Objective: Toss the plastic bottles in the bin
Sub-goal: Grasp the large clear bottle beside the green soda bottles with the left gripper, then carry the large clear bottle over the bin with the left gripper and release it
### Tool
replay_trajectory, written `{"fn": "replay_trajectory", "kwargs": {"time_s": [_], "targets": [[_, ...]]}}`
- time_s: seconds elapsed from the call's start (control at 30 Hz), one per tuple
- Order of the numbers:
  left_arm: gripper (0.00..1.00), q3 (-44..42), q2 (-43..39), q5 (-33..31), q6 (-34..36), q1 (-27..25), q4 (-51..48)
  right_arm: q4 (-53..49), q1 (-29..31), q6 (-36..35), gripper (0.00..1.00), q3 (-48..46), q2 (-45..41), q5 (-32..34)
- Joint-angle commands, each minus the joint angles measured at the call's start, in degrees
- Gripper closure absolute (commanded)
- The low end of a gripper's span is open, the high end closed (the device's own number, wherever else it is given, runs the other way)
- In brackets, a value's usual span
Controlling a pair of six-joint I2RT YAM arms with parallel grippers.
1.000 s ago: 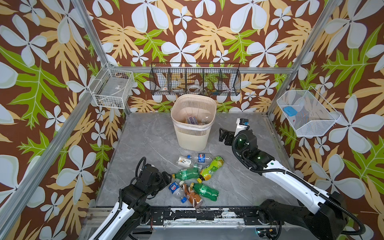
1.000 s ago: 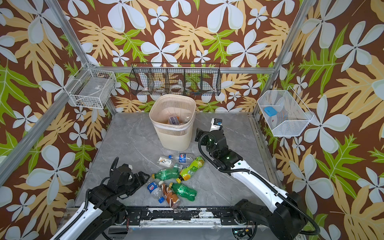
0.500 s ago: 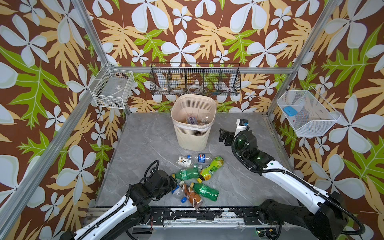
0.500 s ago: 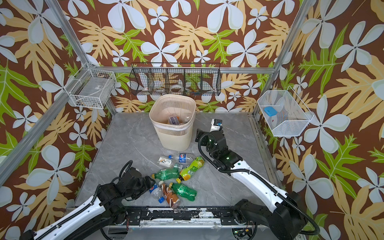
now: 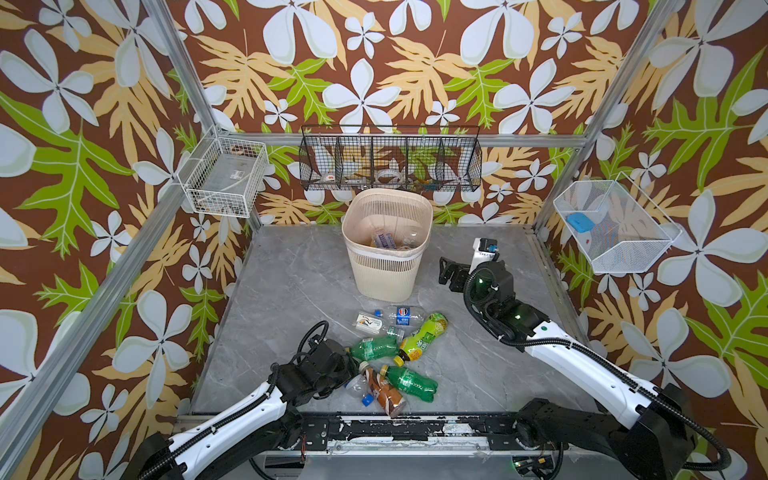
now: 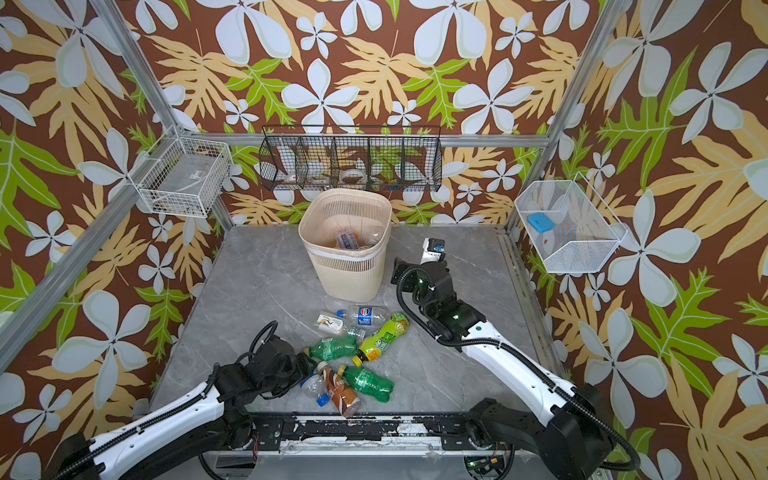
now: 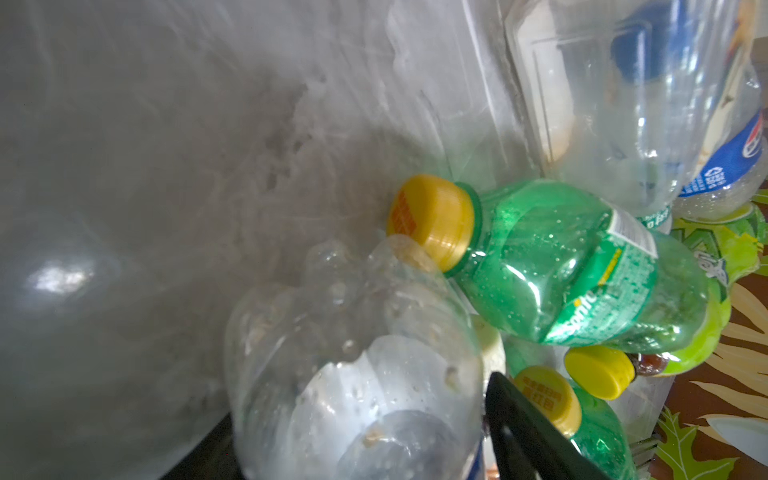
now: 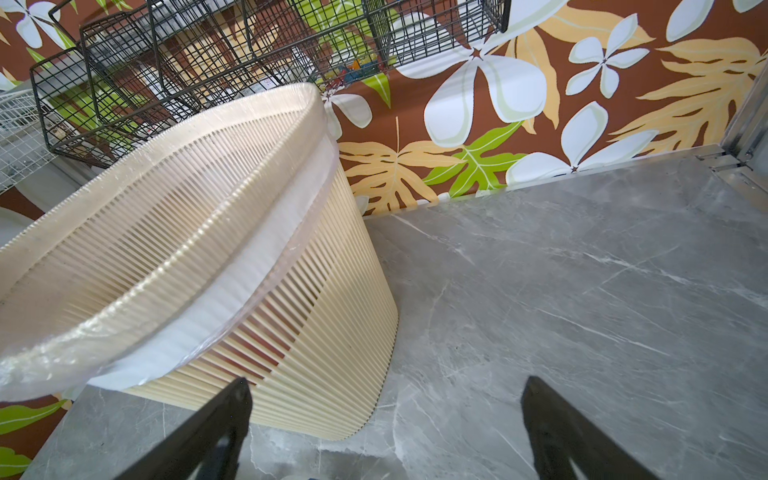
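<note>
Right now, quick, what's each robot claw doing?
Left gripper: jaws around the clear crumpled plastic bottle; cannot tell whether it is squeezed yet.
Right gripper: open, holding nothing, beside the beige slotted plastic bin.

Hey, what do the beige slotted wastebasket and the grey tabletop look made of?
Beige slotted wastebasket: likely moulded plastic, matte, thin even ribs; glossy clear film liner over its rim. Grey tabletop: marble-look slab, white veins, smooth slight sheen; stone or laminate, cannot tell.

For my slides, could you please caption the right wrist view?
Open right gripper beside the lined beige bin on the grey tabletop.
</note>
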Motion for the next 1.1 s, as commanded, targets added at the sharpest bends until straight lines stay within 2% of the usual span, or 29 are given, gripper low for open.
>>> {"fn": "replay_trajectory", "kwargs": {"time_s": [0.0, 0.17, 0.33, 0.47, 0.6, 0.7, 0.87, 1.07], "targets": [[0.28, -0.42, 0.55, -0.35, 0.00, -0.11, 2.82, 1.63, 0.07, -0.65, 0.00, 0.25, 0.35, 0.74], [0.38, -1.03, -1.03, -0.79, -0.25, -0.03, 2.11, 1.82, 0.07, -0.73, 0.00, 0.26, 0.61, 0.65], [0.39, -0.81, -6.04, -2.83, -1.31, -0.02, -0.97, 2.03, 0.07, -0.68, 0.01, 0.35, 0.97, 0.39], [0.39, 2.35, -12.06, -7.25, -0.66, -0.02, -6.58, 2.33, 0.07, -0.69, 0.00, 0.76, 1.39, 0.13], [0.39, 10.75, -17.88, -15.77, 4.79, 0.07, -11.37, 2.29, 0.07, -0.67, 0.00, 1.14, 1.61, 0.08], [0.38, 18.14, -19.69, -19.94, 12.57, 0.07, -8.20, 2.67, 0.04, -0.65, 0.00, 1.14, 1.67, 0.04], [0.38, 26.19, -15.97, -21.15, 19.32, 0.07, -4.10, 2.96, 0.07, -0.29, 0.00, 1.23, 1.76, -0.23], [0.38, 26.87, -12.77, -21.37, 21.51, 0.07, -2.24, 2.38, 0.05, -0.37, 0.01, 0.39, 0.56, 0.62]]}}
